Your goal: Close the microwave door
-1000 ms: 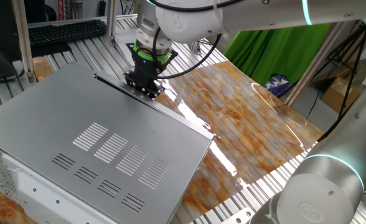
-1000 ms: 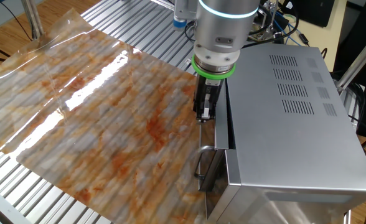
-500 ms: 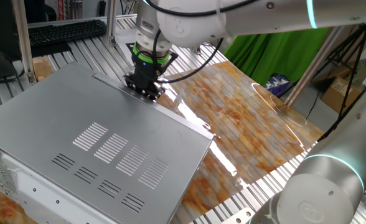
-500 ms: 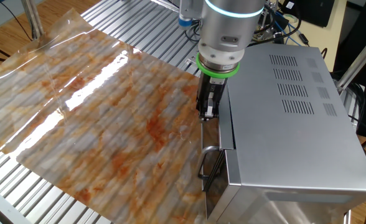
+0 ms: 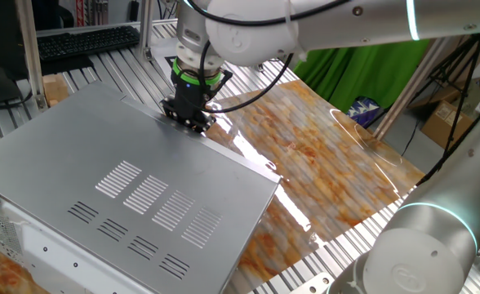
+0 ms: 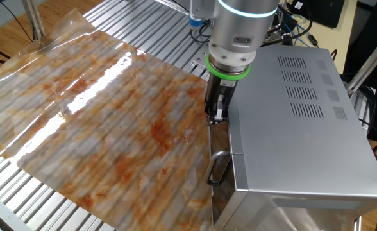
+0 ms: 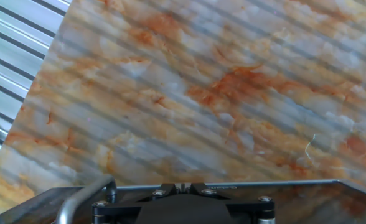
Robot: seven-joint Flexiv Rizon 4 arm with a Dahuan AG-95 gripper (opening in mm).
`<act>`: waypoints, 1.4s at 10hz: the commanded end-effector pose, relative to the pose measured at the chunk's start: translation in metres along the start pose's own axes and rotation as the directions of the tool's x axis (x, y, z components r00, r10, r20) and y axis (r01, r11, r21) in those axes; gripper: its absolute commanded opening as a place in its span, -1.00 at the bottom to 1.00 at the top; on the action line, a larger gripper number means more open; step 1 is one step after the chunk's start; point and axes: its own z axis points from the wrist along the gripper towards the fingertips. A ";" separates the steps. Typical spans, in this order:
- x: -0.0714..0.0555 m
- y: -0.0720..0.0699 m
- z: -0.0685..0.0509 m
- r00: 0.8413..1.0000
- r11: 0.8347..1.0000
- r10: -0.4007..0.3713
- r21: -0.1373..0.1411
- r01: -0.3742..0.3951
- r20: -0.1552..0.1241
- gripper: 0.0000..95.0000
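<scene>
We see the microwave (image 6: 297, 122) standing on the worktop (image 6: 79, 96), its slotted grey top facing both fixed cameras. The gripper (image 6: 215, 114) hangs at the front edge, against the outer face of the microwave door (image 6: 219, 168). Over the last second the dark gap between door and box, plain in the earlier pictures from the other fixed view, has narrowed to almost nothing, and the arm has shifted toward the box with it. We judge the door to be nearly shut, with perhaps a final push left to latch it. The door handle (image 6: 214, 168) curves out below the gripper, untouched. The fingers are pressed together; they pinch nothing that we can make out. The hand view shows marbled sheet (image 7: 220, 93) and the door's top rim.
</scene>
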 end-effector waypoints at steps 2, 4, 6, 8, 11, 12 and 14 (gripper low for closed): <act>-0.007 0.008 0.001 0.999 0.999 -0.038 0.003 0.038 -0.018 -1.00; -0.009 0.010 0.001 0.990 0.990 -0.140 0.001 0.140 -0.014 -1.00; -0.016 0.015 0.002 0.968 0.968 -0.253 0.003 0.253 -0.006 -0.60; -0.025 0.020 0.004 0.932 0.932 -0.361 0.005 0.361 0.006 -0.60; -0.040 0.026 0.009 0.829 0.829 -0.560 0.013 0.560 0.012 -0.60; -0.048 0.026 0.013 0.795 0.795 -0.606 0.021 0.606 0.015 -0.60; -0.063 0.024 0.016 0.742 0.742 -0.671 0.024 0.670 0.014 -0.60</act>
